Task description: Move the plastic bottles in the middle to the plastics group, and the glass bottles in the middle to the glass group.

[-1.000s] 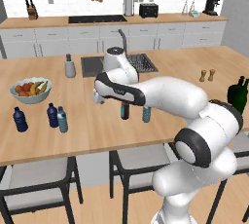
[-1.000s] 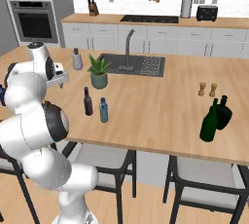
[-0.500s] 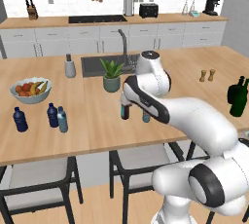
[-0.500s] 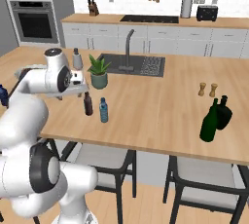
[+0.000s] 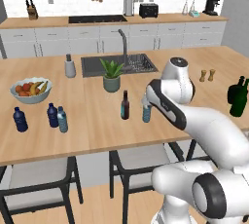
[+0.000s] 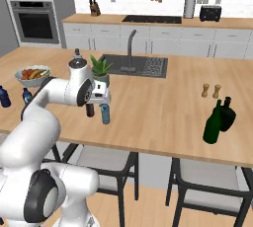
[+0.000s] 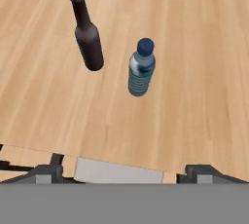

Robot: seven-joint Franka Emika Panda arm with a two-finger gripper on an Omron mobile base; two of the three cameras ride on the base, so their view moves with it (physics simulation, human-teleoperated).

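Observation:
In the hand view, my gripper (image 7: 125,172) is open and empty above the counter, with a pale blue plastic bottle (image 7: 141,70) upright just ahead of it and the slim brown glass bottle (image 7: 88,38) to its left. Both stand mid-counter: the plastic bottle (image 5: 146,110) and the brown bottle (image 5: 125,105). From the right base view the gripper (image 6: 101,101) hovers just above and in front of the pale bottle (image 6: 105,114). Another pale blue bottle (image 5: 62,120) stands beside the navy plastics group (image 5: 52,115) at the left. The green glass group (image 5: 238,97) stands far right.
A fruit bowl (image 5: 30,90) sits at the left, behind the navy bottles. A potted plant (image 5: 111,76) and the sink (image 5: 119,65) lie behind the middle bottles. Salt and pepper shakers (image 5: 207,75) stand at the right. Stools (image 5: 138,162) are tucked under the counter's front edge.
The arm has swung from just left of the middle bottles to above them. The gripper stayed open and empty. No bottle has moved.

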